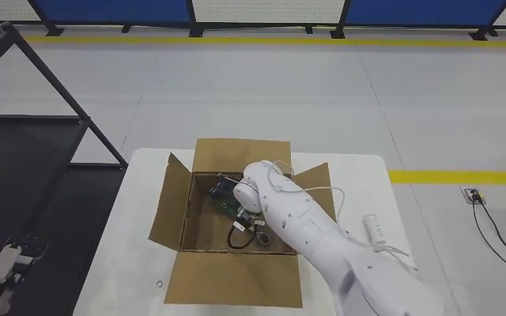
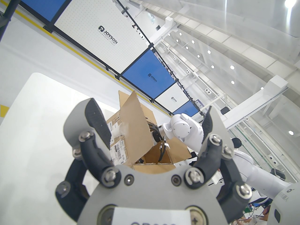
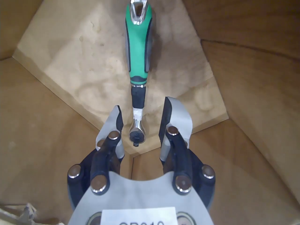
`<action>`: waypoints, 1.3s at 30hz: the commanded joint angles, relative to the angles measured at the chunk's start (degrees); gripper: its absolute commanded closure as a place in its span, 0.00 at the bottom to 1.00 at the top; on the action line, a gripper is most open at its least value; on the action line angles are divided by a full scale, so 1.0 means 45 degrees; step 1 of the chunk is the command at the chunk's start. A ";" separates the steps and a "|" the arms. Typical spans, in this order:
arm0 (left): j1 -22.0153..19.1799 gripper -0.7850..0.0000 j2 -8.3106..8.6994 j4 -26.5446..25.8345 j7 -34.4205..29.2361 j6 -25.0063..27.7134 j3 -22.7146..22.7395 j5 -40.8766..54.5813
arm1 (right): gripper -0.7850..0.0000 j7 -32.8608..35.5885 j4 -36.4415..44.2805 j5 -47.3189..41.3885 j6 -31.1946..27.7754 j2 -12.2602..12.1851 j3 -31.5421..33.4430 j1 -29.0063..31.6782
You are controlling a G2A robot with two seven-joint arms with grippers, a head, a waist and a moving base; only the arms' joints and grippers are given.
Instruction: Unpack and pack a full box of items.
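1. Brown cardboard box (image 1: 234, 278), flaps folded out, on white rounded table (image 1: 118, 261).
2. Flat on box floor: chrome ratchet wrench with green-and-black handle (image 3: 138, 43).
3. Right gripper (image 3: 143, 105) down inside box; fingers parted moderately, flanking the wrench's chrome head, gap visible on each side, gripping nothing.
4. Left gripper (image 2: 152, 108) off beside table, tilted up toward ceiling; fingers spread wide, nothing between them.
5. Small white oblong item (image 1: 373, 227) on tabletop, near box.
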State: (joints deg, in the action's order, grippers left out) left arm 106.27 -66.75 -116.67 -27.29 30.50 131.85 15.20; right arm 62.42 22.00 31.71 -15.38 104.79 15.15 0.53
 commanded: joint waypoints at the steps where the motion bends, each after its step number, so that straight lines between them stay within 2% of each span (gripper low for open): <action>1: 0.0000 0.00 0.0000 0.0000 0.0000 0.0000 0.0000 0.0000 | 0.52 -0.0197 0.0051 -0.0026 -0.0163 -0.0035 0.0149 -0.0193; 6: 0.0000 0.00 0.0000 0.0000 0.0000 0.0000 0.0000 0.0000 | 0.52 -0.0500 0.0925 -0.0068 -0.0608 -0.0447 0.0661 -0.0513; 10: 0.0000 0.00 0.0000 0.0000 0.0000 0.0000 0.0000 0.0000 | 0.51 -0.0374 0.2966 0.0197 -0.0373 -0.1195 0.1223 -0.0347; 13: 0.0000 0.00 0.0000 0.0000 0.0000 0.0000 0.0000 0.0000 | 0.50 0.0141 0.5871 0.0836 0.0588 -0.2124 0.1948 0.0260; 17: 0.0000 0.00 0.0000 0.0000 0.0000 0.0000 0.0000 0.0000 | 0.45 0.1580 1.2036 0.3145 0.2840 -0.3845 0.3775 0.2361; 18: 0.0000 0.00 0.0000 0.0000 0.0000 0.0000 0.0000 0.0000 | 0.40 0.2082 1.3734 0.3997 0.3291 -0.4292 0.4397 0.3174; 19: 0.0000 0.00 0.0000 0.0000 0.0000 0.0000 0.0000 0.0000 | 0.28 0.2568 1.5373 0.4786 0.3552 -0.4704 0.5072 0.4054; 20: 0.0000 0.00 0.0000 0.0000 0.0000 0.0000 0.0000 0.0000 | 0.00 0.2955 1.6840 0.5581 0.3703 -0.5066 0.5751 0.4956; 22: 0.0000 0.00 0.0000 0.0000 0.0000 0.0000 0.0000 0.0000 | 0.00 0.3487 1.9143 0.6884 0.3642 -0.5613 0.6932 0.6619; 24: 0.0000 0.00 0.0000 0.0000 0.0000 0.0000 0.0000 0.0000 | 0.00 0.3777 2.0694 0.8087 0.3647 -0.5974 0.7954 0.7912; 29: 0.0000 0.00 0.0000 0.0000 0.0000 0.0000 0.0000 0.0000 | 0.00 0.4738 2.3386 1.0160 0.4055 -0.6530 1.0783 1.0318; 32: 0.0000 0.00 0.0000 0.0000 0.0000 0.0000 0.0000 0.0000 | 0.00 0.5464 2.4114 1.0751 0.4282 -0.6755 1.2880 1.1515; 36: 0.0000 0.00 0.0000 0.0000 0.0000 0.0000 0.0000 0.0000 | 0.00 0.5684 2.3869 1.0723 0.4157 -0.6970 1.5635 1.2855; 39: 0.0000 0.00 0.0000 0.0000 0.0000 0.0000 0.0000 0.0000 | 0.00 0.5585 2.2821 0.9675 0.3576 -0.7078 1.7261 1.3568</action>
State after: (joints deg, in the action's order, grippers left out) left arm 106.27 -66.75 -116.67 -27.29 30.50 131.85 15.20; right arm 87.62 126.59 77.08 1.72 73.06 90.30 60.85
